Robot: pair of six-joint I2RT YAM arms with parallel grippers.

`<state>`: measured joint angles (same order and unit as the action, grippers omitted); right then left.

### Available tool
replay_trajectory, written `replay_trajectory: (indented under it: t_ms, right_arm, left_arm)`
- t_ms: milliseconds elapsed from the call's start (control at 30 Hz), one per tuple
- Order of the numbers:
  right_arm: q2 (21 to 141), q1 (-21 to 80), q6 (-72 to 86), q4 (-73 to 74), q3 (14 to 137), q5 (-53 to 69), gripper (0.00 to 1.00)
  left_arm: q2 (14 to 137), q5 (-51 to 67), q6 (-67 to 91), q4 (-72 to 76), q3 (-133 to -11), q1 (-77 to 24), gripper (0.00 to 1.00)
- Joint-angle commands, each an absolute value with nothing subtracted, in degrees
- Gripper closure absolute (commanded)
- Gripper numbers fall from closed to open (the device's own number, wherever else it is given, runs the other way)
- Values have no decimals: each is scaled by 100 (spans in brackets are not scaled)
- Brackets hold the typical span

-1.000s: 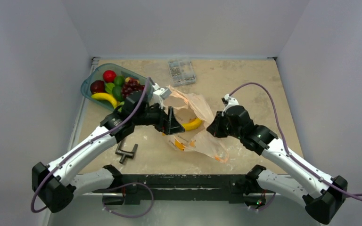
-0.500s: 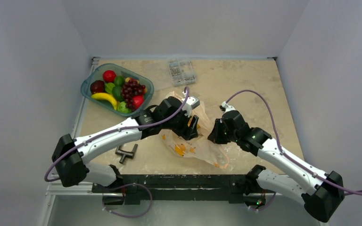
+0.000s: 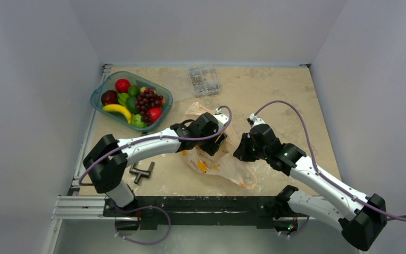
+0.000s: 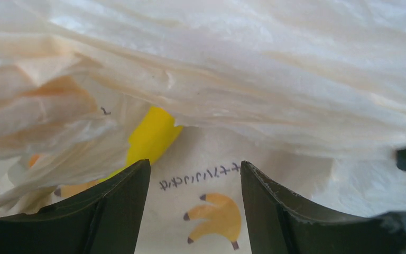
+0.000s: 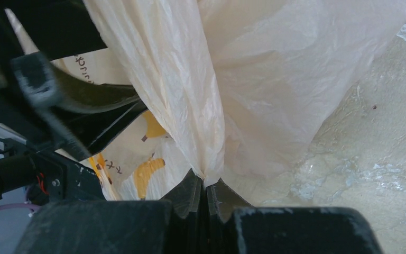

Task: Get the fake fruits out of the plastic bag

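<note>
The pale-orange plastic bag (image 3: 222, 159) lies crumpled at the table's middle. My right gripper (image 5: 206, 182) is shut on a pinched fold of the bag (image 5: 190, 106) and holds it up at its right edge (image 3: 239, 151). My left gripper (image 4: 193, 174) is open and reaches into the bag's mouth (image 3: 217, 144). A yellow banana (image 4: 150, 136) shows just beyond the left finger, partly under the film. The printed inner wall of the bag (image 4: 211, 211) fills the gap between the fingers. Most fake fruits (image 3: 137, 100) lie in the teal tray (image 3: 98, 94).
A grey metal clamp (image 3: 141, 171) lies on the table near the left arm. A clear box of small parts (image 3: 203, 80) stands at the back. The tray sits at the back left by the table's edge.
My left arm has swung from beside the tray rightward and down into the bag's mouth. The banana seen from above a second ago is now covered by the arm. The right gripper stays put.
</note>
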<state>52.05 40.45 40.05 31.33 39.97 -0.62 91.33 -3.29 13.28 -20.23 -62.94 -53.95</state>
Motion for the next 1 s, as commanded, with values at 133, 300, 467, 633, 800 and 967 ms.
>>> replay_trajectory:
  t_ms: [133, 300, 467, 633, 800, 967]
  right_arm:
    - [5104, 4053, 3991, 3189, 4200, -154, 100]
    - [5100, 4056, 4017, 3163, 4089, -128, 100]
    - [5176, 4055, 3997, 3172, 4132, -145, 100]
    - [5174, 4058, 4006, 3182, 4122, -313, 100]
    - [5249, 4059, 4154, 3224, 4122, -557, 100]
    - [5343, 4052, 4278, 3226, 4221, -774, 100]
  left_arm:
    - [10222, -531, 601, -1211, -6812, -5183, 37]
    - [10596, -709, 522, -775, -6759, -5074, 40]
    - [10815, -548, 569, -849, -6837, -5106, 49]
    - [10518, -470, 755, -893, -6552, -5130, 68]
    - [9973, 190, 966, -1105, -6361, -5150, 75]
    - [9359, 1310, 1245, -927, -6140, -5150, 78]
